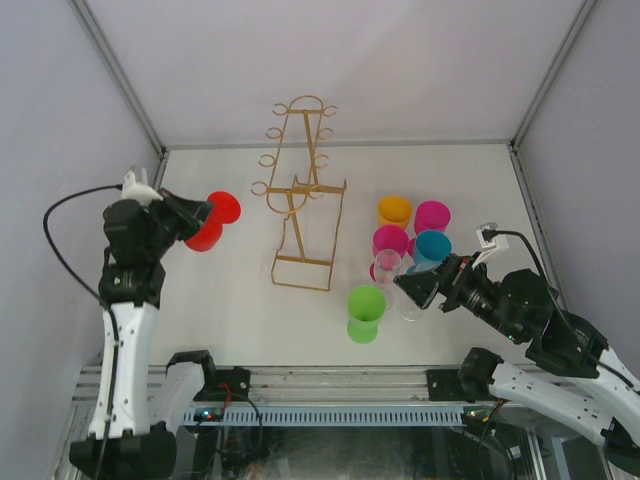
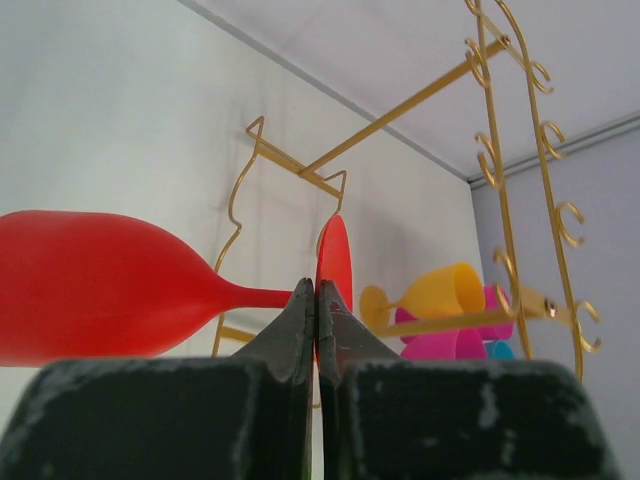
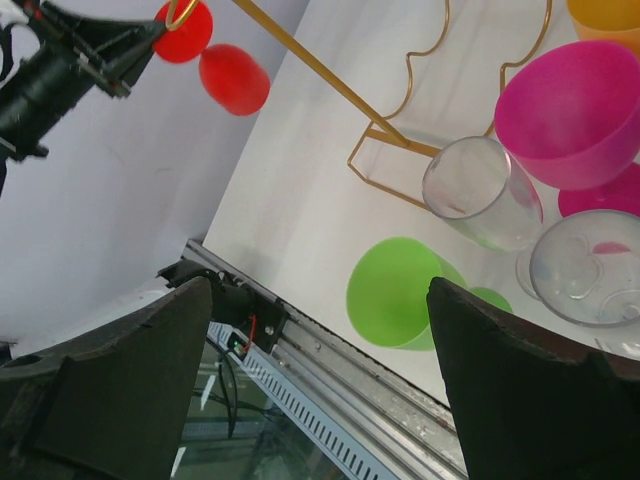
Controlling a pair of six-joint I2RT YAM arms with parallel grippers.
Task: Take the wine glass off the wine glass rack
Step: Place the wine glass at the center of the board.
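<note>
Near the front edge, the right gripper (image 1: 404,284) hangs wide open and empty beside the green wine glass (image 1: 366,305). Farther back at left, the left gripper (image 1: 207,214) pinches the stem of the red wine glass (image 1: 226,209), holding it sideways. The glass is well apart from the gold wine glass rack (image 1: 300,200), probably so it can be set down.
</note>
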